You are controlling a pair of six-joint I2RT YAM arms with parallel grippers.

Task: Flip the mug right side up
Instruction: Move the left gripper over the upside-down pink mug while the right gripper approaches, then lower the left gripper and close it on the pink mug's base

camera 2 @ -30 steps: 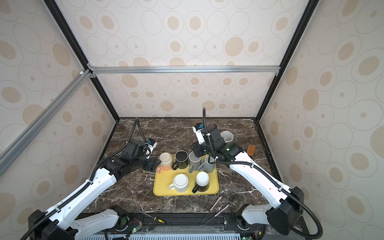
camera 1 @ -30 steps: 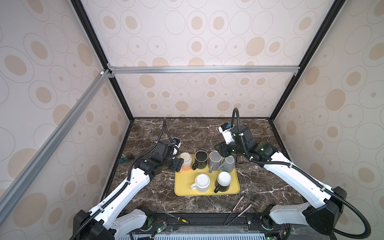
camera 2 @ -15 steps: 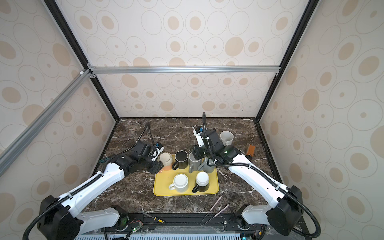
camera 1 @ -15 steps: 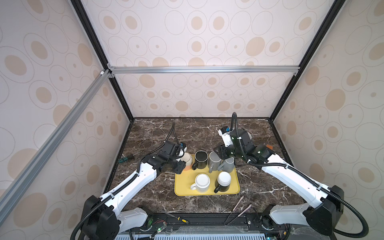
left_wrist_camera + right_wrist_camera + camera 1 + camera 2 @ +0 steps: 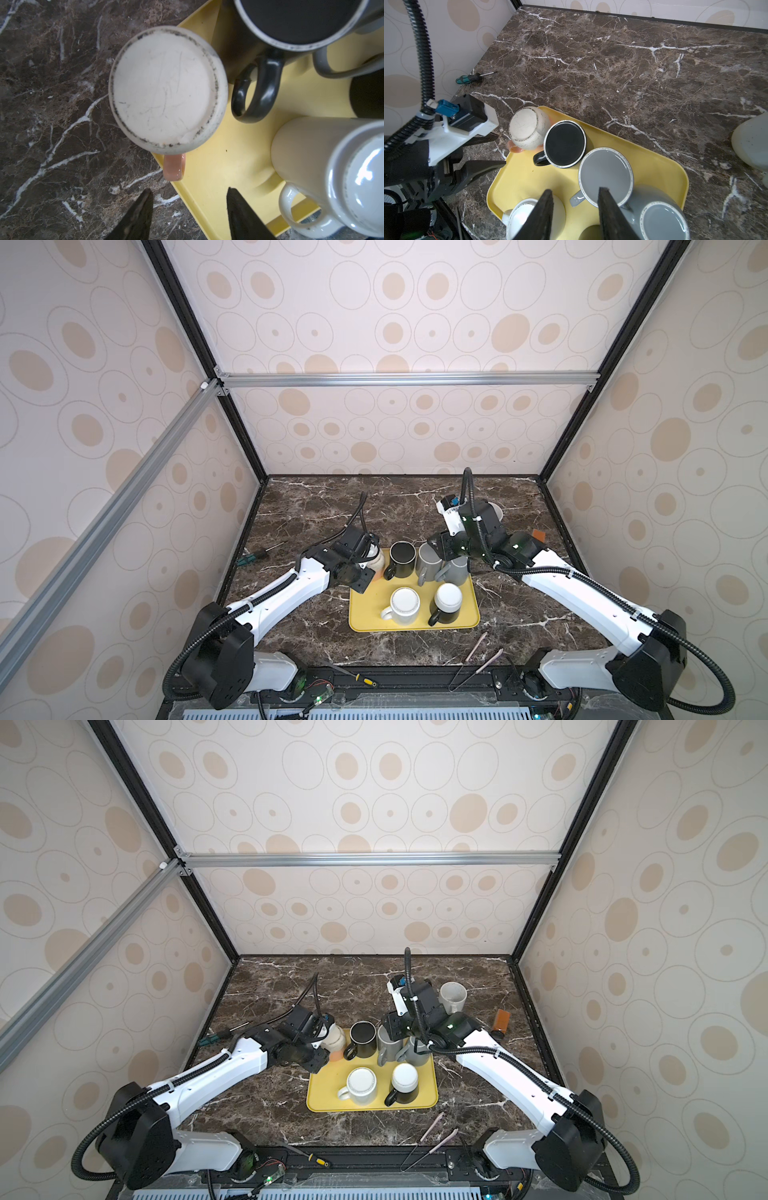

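Observation:
A cream mug [image 5: 377,562] [image 5: 335,1040] with a pink handle stands upside down at the far left corner of the yellow tray [image 5: 374,616], its scuffed base [image 5: 166,89] facing up. My left gripper [image 5: 189,190] is open just short of the pink handle [image 5: 174,169], touching nothing; one finger is over the marble, the other over the tray. The right wrist view shows this gripper [image 5: 501,149] beside the mug [image 5: 527,127]. My right gripper [image 5: 576,190] [image 5: 441,551] is open over the tray's far right side, with a grey mug's handle [image 5: 577,200] below the gap.
The tray also holds a black mug [image 5: 401,558], two grey mugs [image 5: 430,565] [image 5: 457,571], a white mug [image 5: 405,605] base up and a black mug with a white base [image 5: 446,603]. Off the tray lie a cream mug [image 5: 453,996], an orange object [image 5: 501,1021], a screwdriver [image 5: 469,79] and tweezers [image 5: 478,659].
My left gripper has moved in toward the cream mug and its jaws have narrowed. My right gripper has sunk slightly over the grey mugs.

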